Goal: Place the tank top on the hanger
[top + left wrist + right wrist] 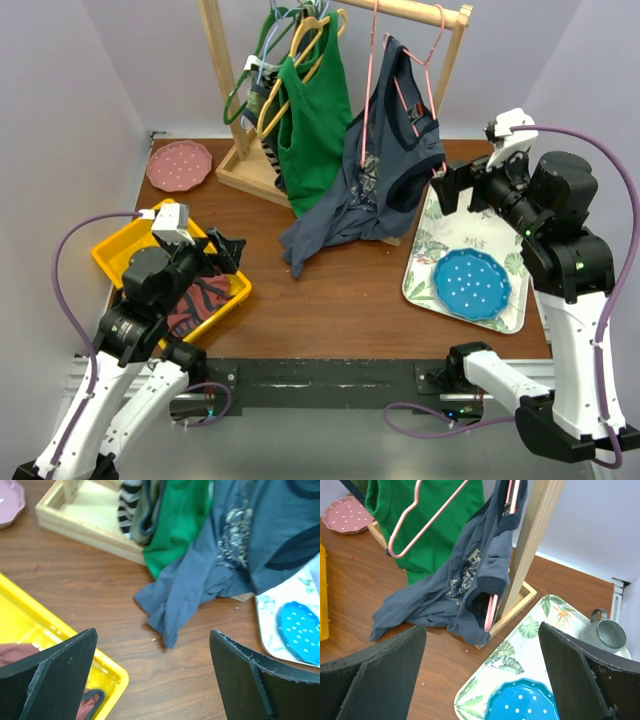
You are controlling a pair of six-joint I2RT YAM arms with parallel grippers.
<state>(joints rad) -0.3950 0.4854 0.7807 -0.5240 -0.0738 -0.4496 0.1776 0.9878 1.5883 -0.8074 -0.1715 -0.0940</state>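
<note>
Left gripper (152, 650): jaws wide apart, empty, over the bin (35, 625) edge.
Right gripper (482, 630): also gaping, empty, facing the rack (532, 540).
Tank top (190, 305): crumpled in the bin.
Hanger (427, 523): bare, on the rack beside the navy top (470, 575).
Risk: I may grab the navy top's pink hanger by mistake, or pinch one layer and lift the tank top bunched.

Red tank top (198, 300) crumpled in yellow bin (112, 252); pink hanger (429, 521) on rack (214, 70).

The left gripper (222, 252) hovers to the near left of the wooden rack (240, 172), jaws wide apart. The right gripper (452, 187) sits just right of that rack, jaws likewise spread.
</note>
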